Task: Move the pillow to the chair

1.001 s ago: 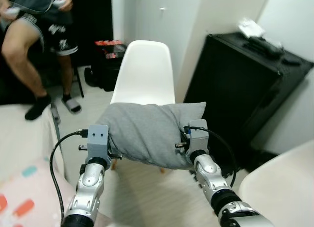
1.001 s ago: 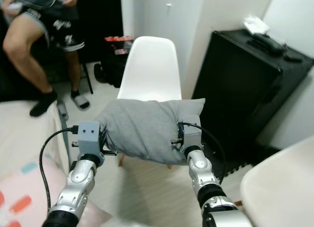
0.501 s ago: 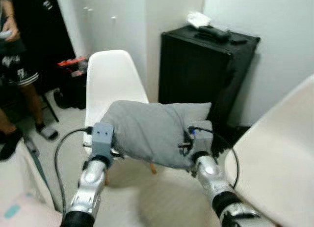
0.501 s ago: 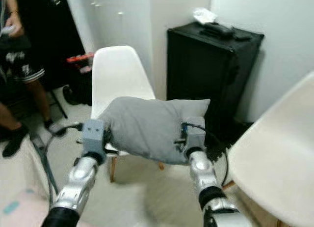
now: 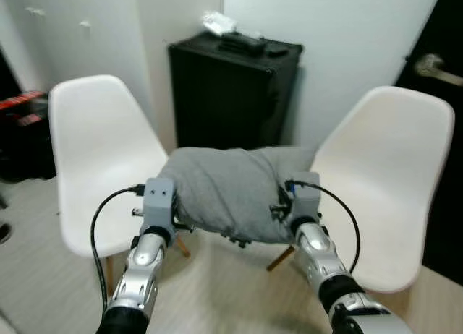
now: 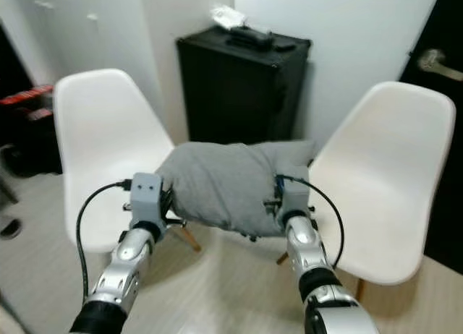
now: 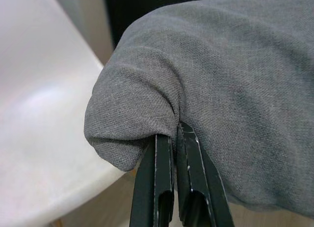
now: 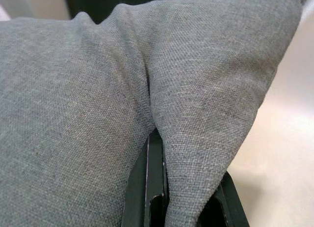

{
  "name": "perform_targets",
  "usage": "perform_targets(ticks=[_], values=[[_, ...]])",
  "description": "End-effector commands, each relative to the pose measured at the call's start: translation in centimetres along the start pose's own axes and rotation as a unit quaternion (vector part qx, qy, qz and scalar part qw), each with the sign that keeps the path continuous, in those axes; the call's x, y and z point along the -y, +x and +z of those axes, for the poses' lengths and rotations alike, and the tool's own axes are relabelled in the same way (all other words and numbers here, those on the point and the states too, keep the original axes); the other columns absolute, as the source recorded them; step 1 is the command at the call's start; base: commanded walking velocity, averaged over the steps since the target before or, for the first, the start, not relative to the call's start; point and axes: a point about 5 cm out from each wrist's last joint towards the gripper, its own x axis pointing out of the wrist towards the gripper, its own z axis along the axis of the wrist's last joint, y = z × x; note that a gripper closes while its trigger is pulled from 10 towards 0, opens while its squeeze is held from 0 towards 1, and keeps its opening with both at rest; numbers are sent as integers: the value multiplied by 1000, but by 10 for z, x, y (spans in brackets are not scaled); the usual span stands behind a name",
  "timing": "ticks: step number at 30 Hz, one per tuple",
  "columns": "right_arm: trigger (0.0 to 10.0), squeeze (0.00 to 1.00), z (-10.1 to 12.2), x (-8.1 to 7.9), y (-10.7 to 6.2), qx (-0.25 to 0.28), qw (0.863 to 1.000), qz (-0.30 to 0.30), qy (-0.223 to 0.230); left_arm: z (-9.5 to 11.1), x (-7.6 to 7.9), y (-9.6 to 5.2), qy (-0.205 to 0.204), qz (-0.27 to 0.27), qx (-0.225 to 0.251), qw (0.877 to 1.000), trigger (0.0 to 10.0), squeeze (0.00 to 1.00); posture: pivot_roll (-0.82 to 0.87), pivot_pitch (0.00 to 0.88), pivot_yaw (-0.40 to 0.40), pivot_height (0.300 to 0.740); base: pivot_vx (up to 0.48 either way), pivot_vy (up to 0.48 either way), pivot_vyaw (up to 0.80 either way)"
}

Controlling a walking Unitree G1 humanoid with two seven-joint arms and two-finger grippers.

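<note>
I hold the grey pillow (image 5: 230, 193) up in front of me, off the floor, stretched between my two arms. My left end effector (image 7: 172, 141) is pinched nearly closed on a fold of fabric at the pillow's left end, the two black fingers (image 7: 158, 178) lying almost together with the cloth bunched just above their tips. My right end effector (image 8: 156, 153) grips the pillow's right end in the same way, its fingers buried under a crease of the grey cloth so that little of them shows, closed down on the fabric. Taking the pillow as my landmark: behind it and to its left stands a white chair (image 5: 98, 153) with a moulded seat and wooden legs, its seat partly below the pillow's left end. To the pillow's right stands a second white chair (image 5: 383, 182) of the same kind, turned at an angle, its seat edge just beside my right wrist. Straight behind the pillow, between the two chairs and against the white wall, is a black cabinet (image 5: 228, 95) with a few small items on its top, too small for me to name. Below the pillow is pale wood flooring (image 5: 217, 290). Far to the pillow's right, at the edge, a dark door with a metal handle (image 5: 438, 66) shows.
</note>
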Motion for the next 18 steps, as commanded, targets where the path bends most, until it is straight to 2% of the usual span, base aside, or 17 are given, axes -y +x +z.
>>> perform_targets(ticks=[1,4,18], values=[[10000,0,5,-8,2,10,1000,23,-5,5,12,3,3,-25,9,1000,10000,0,30,0,-17,740,0,0,-800],[10000,0,5,-7,3,8,1000,23,-6,5,10,3,19,-20,16,999,10000,0,29,0,-21,740,0,0,-800],[10000,0,6,-4,4,4,1000,22,-8,3,11,3,2,-20,4,1000,10000,0,24,0,-30,740,0,0,-800]])
